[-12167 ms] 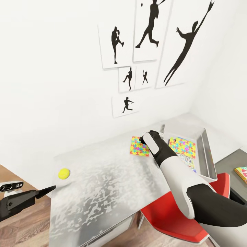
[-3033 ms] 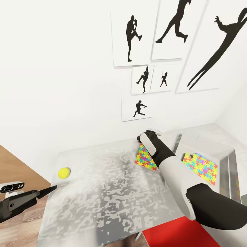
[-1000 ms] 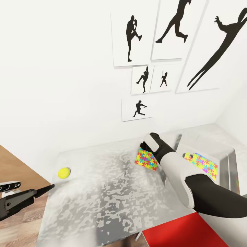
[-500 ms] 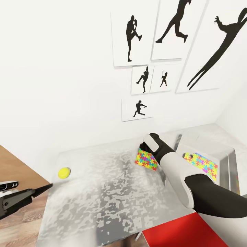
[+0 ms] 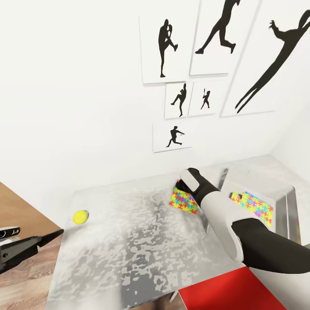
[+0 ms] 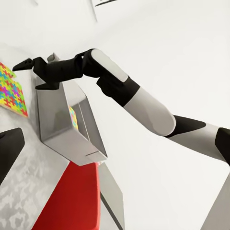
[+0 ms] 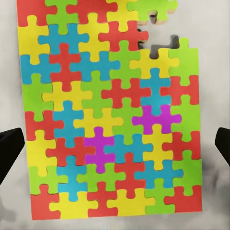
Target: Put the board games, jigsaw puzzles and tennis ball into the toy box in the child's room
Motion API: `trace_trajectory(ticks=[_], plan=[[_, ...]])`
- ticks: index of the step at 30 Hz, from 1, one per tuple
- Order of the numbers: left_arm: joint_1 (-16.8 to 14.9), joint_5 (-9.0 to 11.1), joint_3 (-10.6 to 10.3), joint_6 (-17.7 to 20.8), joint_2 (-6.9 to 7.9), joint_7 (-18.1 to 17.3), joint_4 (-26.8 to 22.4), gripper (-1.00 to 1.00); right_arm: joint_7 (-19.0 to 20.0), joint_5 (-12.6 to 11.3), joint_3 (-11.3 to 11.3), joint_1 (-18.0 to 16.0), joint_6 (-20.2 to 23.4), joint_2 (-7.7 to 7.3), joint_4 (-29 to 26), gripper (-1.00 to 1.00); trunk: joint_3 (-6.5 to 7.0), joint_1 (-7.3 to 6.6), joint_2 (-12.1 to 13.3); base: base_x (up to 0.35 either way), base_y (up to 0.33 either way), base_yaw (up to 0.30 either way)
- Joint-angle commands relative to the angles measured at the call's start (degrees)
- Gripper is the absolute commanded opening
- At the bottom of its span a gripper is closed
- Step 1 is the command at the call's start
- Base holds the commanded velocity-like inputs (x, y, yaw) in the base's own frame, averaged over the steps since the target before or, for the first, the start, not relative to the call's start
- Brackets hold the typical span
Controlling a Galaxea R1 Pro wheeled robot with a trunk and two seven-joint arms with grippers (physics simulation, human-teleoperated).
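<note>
Right end effector (image 7: 115, 143) spread wide (pointing down); left end effector (image 5: 51, 236) idle.

Bright, even, shadowless rendered light; the bench (image 5: 129, 241) shows mottled grey sheen; all views sharp, slightly wide-angle stretched.

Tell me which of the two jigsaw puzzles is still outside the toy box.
The multicoloured jigsaw square lying flat on the pale table, under the right gripper. The other puzzle lies inside the grey tray.

A multicoloured jigsaw puzzle (image 7: 108, 110) lies flat on the pale mottled table (image 7: 215, 72), between the two dark fingertips (image 7: 9, 148) of the wide-spread right gripper (image 7: 115, 148).
</note>
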Motion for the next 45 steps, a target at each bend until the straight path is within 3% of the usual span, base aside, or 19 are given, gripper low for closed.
trace_trajectory(ticks=[1, 28, 39, 45], plan=[[0.0, 0.0, 0.0, 0.6, 0.02, -0.2, 0.0, 1.00, -0.4, -0.1, 0.2, 0.0, 0.3, 0.00, 0.0, 1.00, -0.10, 0.03, -0.1, 0.000, 0.000, 0.000], [0.0, 0.0, 0.1, 0.6, 0.03, -0.2, 0.0, 1.00, -0.9, 0.1, 0.3, 0.0, -1.2, 0.00, 1.6, 1.00, -0.10, 0.03, -0.1, 0.000, 0.000, 0.000], [0.0, 0.0, 0.0, 0.6, 0.02, -0.2, 0.0, 1.00, -0.8, 0.9, 0.9, 0.1, -5.2, 0.00, 0.1, 1.00, -0.10, 0.03, -0.1, 0.000, 0.000, 0.000], [0.0, 0.0, 0.0, 0.6, 0.02, -0.2, 0.0, 1.00, -1.1, 1.0, 1.0, 0.1, -5.8, 0.00, -3.6, 1.00, -0.18, 0.03, -0.1, 0.000, 0.000, 0.000]])
